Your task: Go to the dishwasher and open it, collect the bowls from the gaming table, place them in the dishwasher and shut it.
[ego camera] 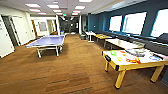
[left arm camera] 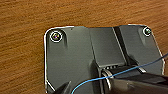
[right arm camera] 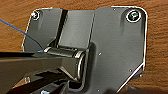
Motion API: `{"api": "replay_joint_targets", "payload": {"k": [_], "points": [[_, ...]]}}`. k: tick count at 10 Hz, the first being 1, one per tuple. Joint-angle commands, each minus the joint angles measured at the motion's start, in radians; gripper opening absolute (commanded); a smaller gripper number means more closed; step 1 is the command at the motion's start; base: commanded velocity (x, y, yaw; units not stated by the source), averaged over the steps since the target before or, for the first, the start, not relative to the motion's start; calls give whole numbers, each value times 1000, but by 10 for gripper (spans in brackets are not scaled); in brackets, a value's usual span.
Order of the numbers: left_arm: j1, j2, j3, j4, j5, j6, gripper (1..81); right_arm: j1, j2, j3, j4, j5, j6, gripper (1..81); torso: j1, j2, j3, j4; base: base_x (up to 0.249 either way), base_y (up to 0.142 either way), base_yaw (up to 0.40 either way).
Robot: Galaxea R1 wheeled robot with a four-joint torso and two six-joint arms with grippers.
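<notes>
The gaming table (ego camera: 140, 65), white-topped with a yellow edge and yellow legs, stands at the right of the head view, close by. Bright things lie on it. A green bowl (ego camera: 113, 52) sits near its far left corner, with an orange bowl (ego camera: 122, 52) just beyond it. Another orange round shape (ego camera: 133, 60) lies nearer the middle, too blurred to tell apart from the flat printed items around it. The dishwasher is out of view. Both wrist views look down past the robot's dark plate onto brown wood-patterned floor.
A blue table-tennis table (ego camera: 47, 41) stands left of centre. Wooden-topped tables (ego camera: 122, 43) and a dark bench line the right wall under the windows. Brown floor (ego camera: 75, 67) stretches ahead to a corridor (ego camera: 67, 26) at the far end. White doors (ego camera: 5, 40) line the left wall.
</notes>
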Motion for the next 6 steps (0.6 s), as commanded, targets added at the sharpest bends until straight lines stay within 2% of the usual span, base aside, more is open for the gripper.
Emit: {"api": "replay_joint_targets", "payload": {"k": [1,6], "points": [[-53,1,-4,0,49,7,811,47,-1,1,-1,-49,0,811,0,0,0,0,159,0,0],[-53,-1,-4,-2,49,7,811,48,1,4,-2,-52,-2,811,0,0,0,0,159,0,0]]}}
